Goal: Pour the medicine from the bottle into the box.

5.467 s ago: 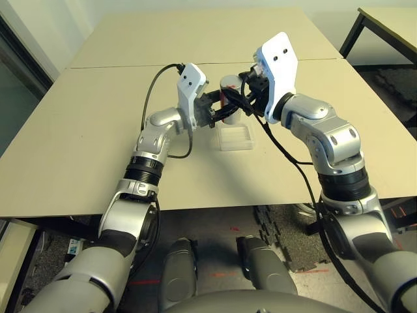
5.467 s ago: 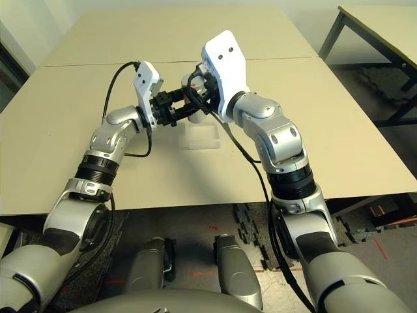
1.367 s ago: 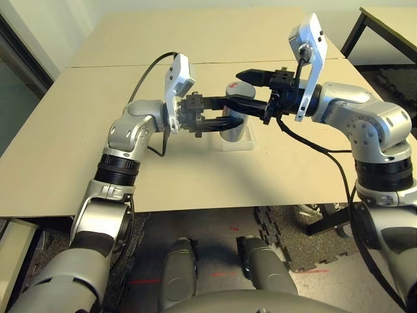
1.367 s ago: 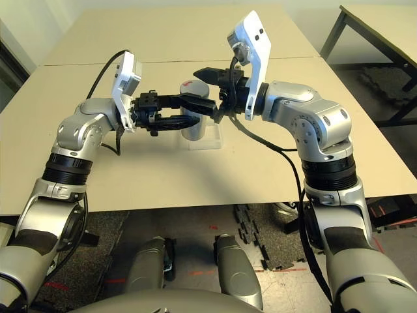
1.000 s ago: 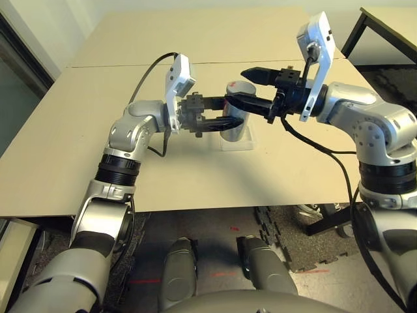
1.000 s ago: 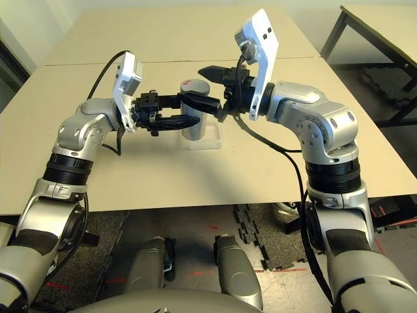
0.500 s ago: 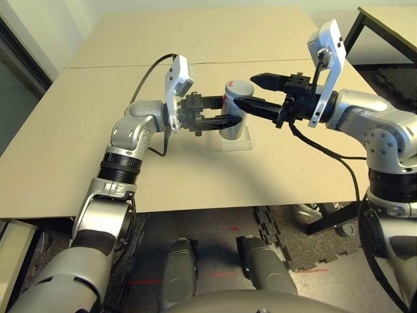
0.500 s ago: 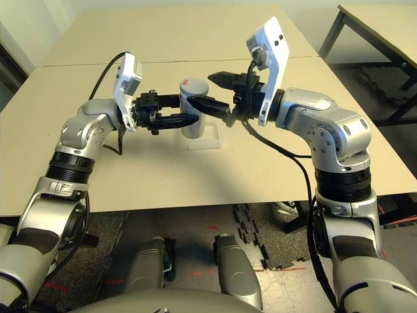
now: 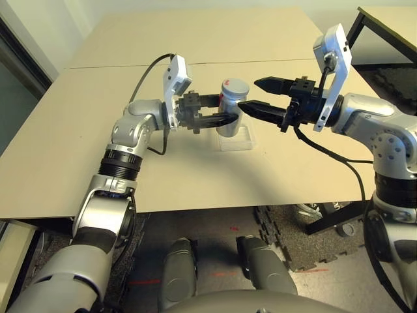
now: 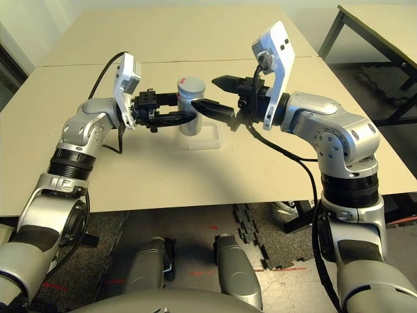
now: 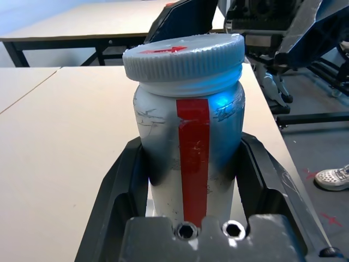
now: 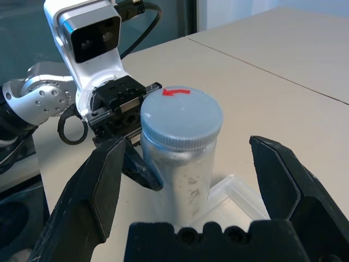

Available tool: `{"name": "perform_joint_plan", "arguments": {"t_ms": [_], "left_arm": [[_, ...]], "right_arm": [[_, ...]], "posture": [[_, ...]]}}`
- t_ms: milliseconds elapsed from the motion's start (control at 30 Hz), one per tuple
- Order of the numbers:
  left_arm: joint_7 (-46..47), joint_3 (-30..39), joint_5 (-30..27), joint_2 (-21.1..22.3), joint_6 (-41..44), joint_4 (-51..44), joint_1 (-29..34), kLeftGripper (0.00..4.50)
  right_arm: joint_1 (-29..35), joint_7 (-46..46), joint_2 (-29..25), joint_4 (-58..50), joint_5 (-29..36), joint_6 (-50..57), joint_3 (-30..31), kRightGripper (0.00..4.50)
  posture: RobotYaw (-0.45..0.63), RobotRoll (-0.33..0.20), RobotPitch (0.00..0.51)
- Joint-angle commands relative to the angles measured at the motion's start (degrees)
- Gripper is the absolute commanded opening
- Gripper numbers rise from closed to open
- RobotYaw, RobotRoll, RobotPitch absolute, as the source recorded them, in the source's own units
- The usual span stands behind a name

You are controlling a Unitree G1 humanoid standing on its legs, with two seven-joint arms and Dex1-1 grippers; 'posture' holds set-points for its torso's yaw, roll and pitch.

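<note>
Contents of the small silvery-grey cylindrical bottle (image 9: 230, 109) with its red stripe and round grey ribbed cap cannot be seen, since the cap is on and the body is opaque. The bottle stands upright, its base showing below the left tool's (image 9: 225, 116) black fingers (image 11: 117, 185), which are clamped on either side of its lower body. Just beneath and beside it lies the small shallow square tray of clear plastic (image 9: 240, 138); whether the bottle rests in it or is held just above it cannot be told, and only one corner of the tray shows past the bottle in the right wrist view. The right tool (image 10: 216, 95) points toward the bottle from the other side with its two black fingers (image 12: 101, 185) spread wide, holding nothing, its tips just beside the cap and apart from it.

The beige counter (image 9: 78, 137) is made of panels joined by visible seams, with bare surface all around. A second counter with dark legs (image 9: 365, 23) stands off to the right, above a dark floor. A white shoe (image 11: 335, 177) is cut off at the edge of the left wrist view.
</note>
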Motion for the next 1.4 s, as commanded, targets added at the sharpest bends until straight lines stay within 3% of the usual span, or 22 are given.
{"name": "perform_joint_plan", "arguments": {"t_ms": [33,600,700,833,1100,1400], "left_arm": [[-0.8,-0.2,0.7,-0.1,-0.5,0.4,-0.4,2.47],[-0.1,-0.8,0.3,-0.7,1.9,-4.4,1.6,2.47],[0.1,-0.8,0.3,-0.8,2.5,-5.2,1.8,2.47],[0.5,-0.7,0.2,-1.0,3.2,-5.8,1.8,2.47],[0.9,-0.9,0.4,-0.9,4.0,-6.2,2.1,2.47],[1.4,-2.2,2.2,-0.5,2.6,-5.6,5.8,2.47]], "right_arm": [[-1.3,-0.3,1.0,0.0,0.0,0.2,1.3,4.5],[-5.9,0.4,4.8,4.2,-1.7,-0.6,3.7,4.5],[-6.1,0.5,4.8,4.4,-1.7,-0.4,3.8,3.9],[-6.1,0.6,4.9,4.4,-1.5,0.2,3.9,2.59],[-6.9,0.2,5.2,4.3,-1.5,0.3,3.7,2.59],[-16.6,-2.9,7.1,10.0,-0.4,0.5,-1.5,2.59]], "posture": [[-0.21,0.0,0.091],[-0.2,0.0,0.098],[-0.19,0.0,0.098],[-0.2,0.0,0.1],[-0.2,0.0,0.101],[-0.19,0.0,0.096]]}}
